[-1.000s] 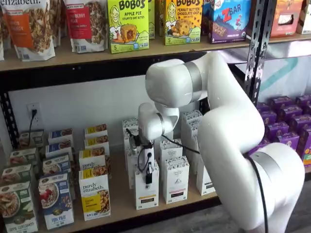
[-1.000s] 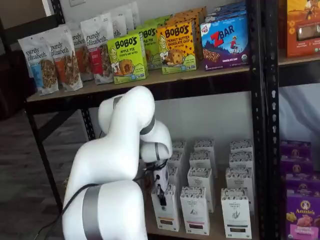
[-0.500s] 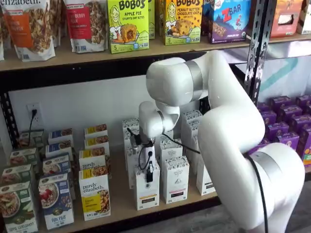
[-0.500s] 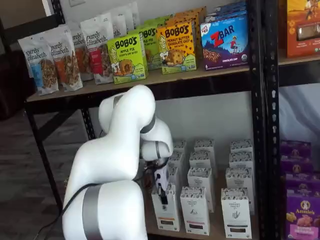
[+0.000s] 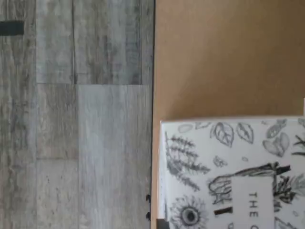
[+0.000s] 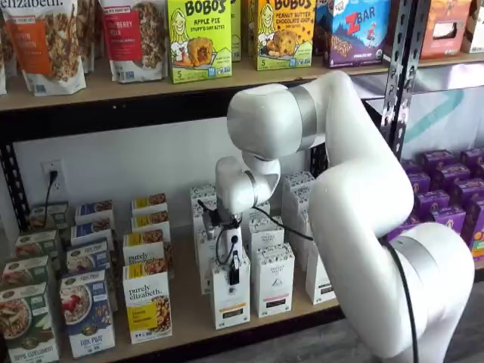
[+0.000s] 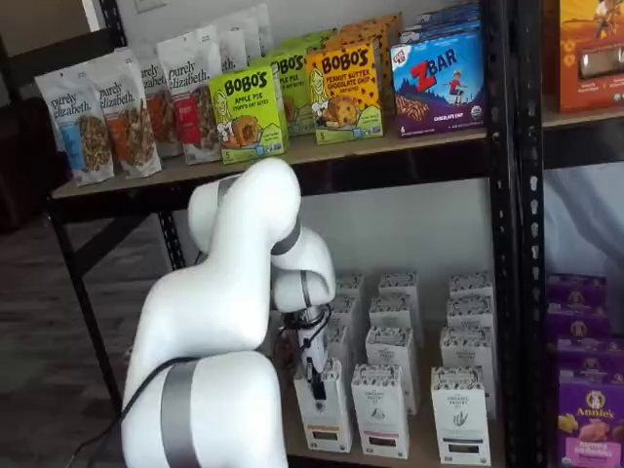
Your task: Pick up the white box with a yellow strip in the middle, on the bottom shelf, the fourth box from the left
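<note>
The white box (image 6: 230, 302) with a short yellow band on its front stands at the front edge of the bottom shelf (image 6: 189, 314); it is also in a shelf view (image 7: 325, 414). My gripper (image 6: 234, 277) comes down onto its top, a black finger lying over the upper front face, shut on the box, as a shelf view (image 7: 315, 383) also shows. In the wrist view the box's leaf-patterned top (image 5: 228, 176) sits on the tan shelf board (image 5: 224, 57) close to its black front edge.
Like white cartons with dark bands (image 6: 273, 280) stand right beside and behind the held box. The purely elizabeth boxes (image 6: 147, 302) stand to its left. The upper shelf (image 6: 113, 91) carries bags and Bobo's boxes. Grey plank floor (image 5: 76, 119) lies past the shelf edge.
The arm's elbow has risen a little and the wrist shifted slightly. The fingers have closed on the box top. The box stands slightly nearer the shelf's front edge.
</note>
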